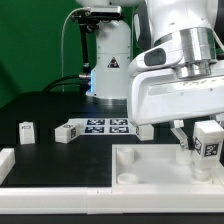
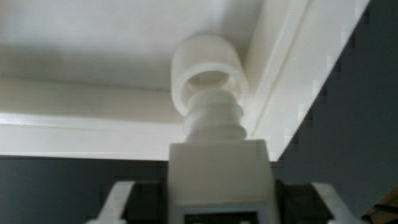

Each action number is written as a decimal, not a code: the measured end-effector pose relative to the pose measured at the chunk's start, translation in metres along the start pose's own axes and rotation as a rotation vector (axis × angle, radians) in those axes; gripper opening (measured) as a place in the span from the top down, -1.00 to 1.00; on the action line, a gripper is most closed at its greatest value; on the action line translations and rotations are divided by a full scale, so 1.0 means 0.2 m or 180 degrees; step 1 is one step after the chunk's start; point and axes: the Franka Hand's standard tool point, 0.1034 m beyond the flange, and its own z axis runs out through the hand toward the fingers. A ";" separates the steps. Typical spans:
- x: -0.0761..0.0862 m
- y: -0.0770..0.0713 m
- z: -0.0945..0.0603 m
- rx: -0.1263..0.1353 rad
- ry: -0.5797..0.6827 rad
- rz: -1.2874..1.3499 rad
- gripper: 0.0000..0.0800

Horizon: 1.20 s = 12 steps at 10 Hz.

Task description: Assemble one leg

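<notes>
My gripper [image 1: 200, 140] is shut on the leg [image 1: 207, 147], a short white block with a black-and-white tag, and holds it upright at the exterior view's right. In the wrist view the leg [image 2: 221, 170] sits between my two fingers [image 2: 121, 200]. Its ribbed end points into a round corner socket [image 2: 210, 75] of the large white top [image 1: 150, 165]. I cannot tell how deep the end sits in the socket. Three more loose legs lie behind the top: one far left [image 1: 26, 131], one next to the tags [image 1: 68, 133], and one under the arm [image 1: 145, 130].
The marker board [image 1: 100, 126] lies behind the top, between the loose legs. A white raised piece [image 1: 6, 162] sits at the exterior view's left edge. The top's raised rim [image 2: 285, 70] runs close beside the socket.
</notes>
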 end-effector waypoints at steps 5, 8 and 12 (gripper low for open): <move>-0.03 0.01 0.03 0.0000 -0.0020 0.0001 0.28; -0.05 0.01 0.07 0.0002 -0.0025 0.0008 0.28; -0.05 0.01 0.08 -0.0033 0.0259 0.0005 0.28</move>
